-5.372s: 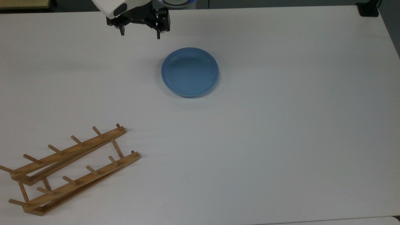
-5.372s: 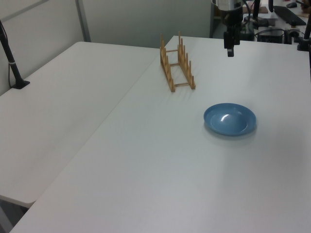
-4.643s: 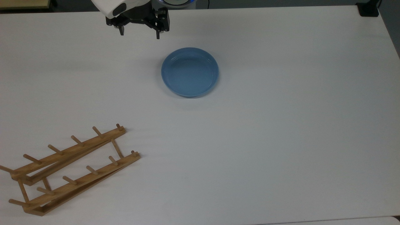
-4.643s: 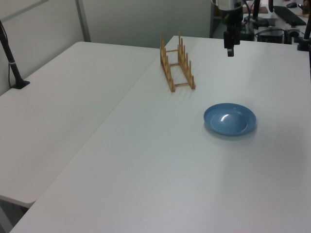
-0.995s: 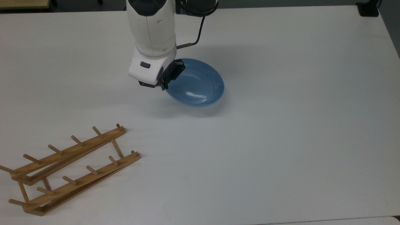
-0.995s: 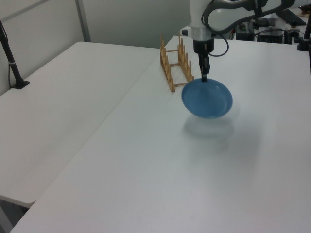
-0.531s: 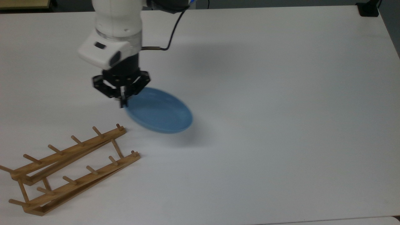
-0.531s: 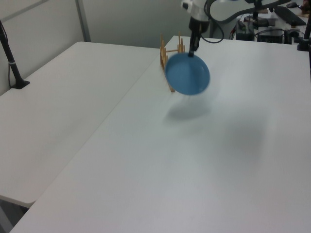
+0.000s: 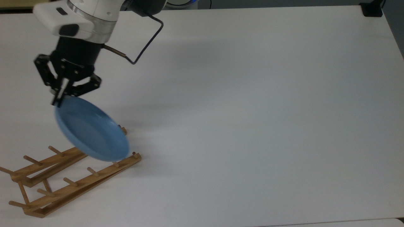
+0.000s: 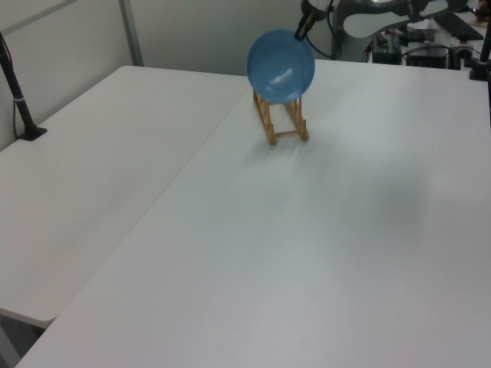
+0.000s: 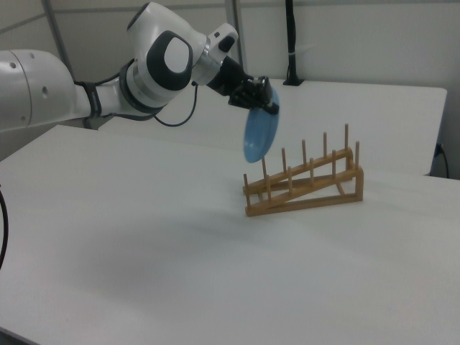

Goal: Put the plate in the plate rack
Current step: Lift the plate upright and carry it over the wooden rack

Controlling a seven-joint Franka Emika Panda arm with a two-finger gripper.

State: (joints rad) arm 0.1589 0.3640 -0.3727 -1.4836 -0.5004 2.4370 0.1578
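Claw (image 9: 58, 100) at the top view's left grips the blue plate (image 9: 91, 130) by its upper rim — fingers pinched shut on the edge. Plate hangs tilted in the air above the near end of the wooden plate rack (image 9: 68, 181), clear of the pegs — rack resting on the white worktop (image 9: 252, 110).

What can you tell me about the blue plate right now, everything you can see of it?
The plate is round, shallow and plain glossy blue, with a raised rim and a light glint on its inner face. It hangs in the air, tipped nearly on edge, held at its upper rim by the gripper, whose fingers are shut on it. It is above the low end of the wooden plate rack, not yet down between the pegs. In the right view it looks clear of the rack, touching nothing but the gripper.
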